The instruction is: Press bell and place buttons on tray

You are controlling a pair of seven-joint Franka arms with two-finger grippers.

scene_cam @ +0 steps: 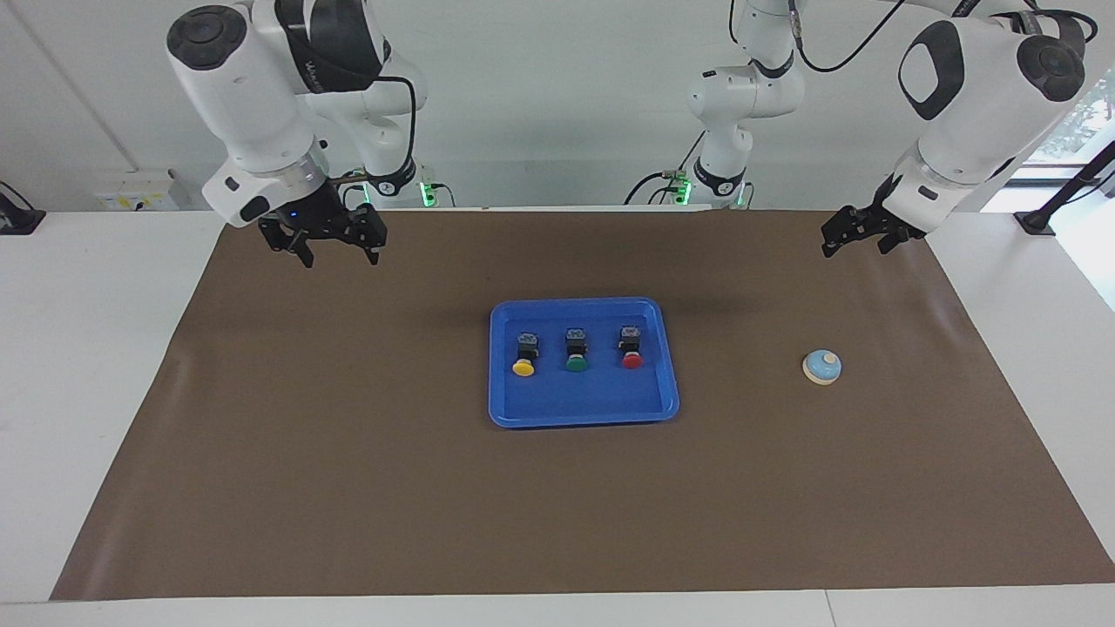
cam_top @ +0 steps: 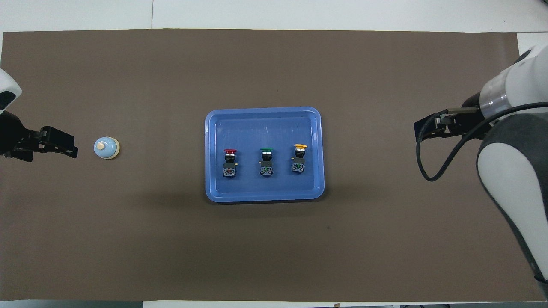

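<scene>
From the facing camera I see the right gripper point(scene_cam: 335, 246) raised over the brown mat point(scene_cam: 348, 453), fingers spread wide, holding nothing. The left gripper point(scene_cam: 858, 237) hangs over the mat's edge at its own end, released too and empty. The blue tray point(scene_cam: 582, 416) sits mid-mat with all three buttons lying in it: yellow button point(scene_cam: 523, 355), green button point(scene_cam: 576, 350), red button point(scene_cam: 631, 347). The bell point(scene_cam: 821, 367) stands on the mat, well apart from the tray, toward the left arm's end. Lettering on the right arm is too small for me to read.

From overhead, the left gripper point(cam_top: 60, 143) is just beside the bell point(cam_top: 106, 148), not touching. The right gripper point(cam_top: 430, 128) is well apart from the tray point(cam_top: 263, 113).
</scene>
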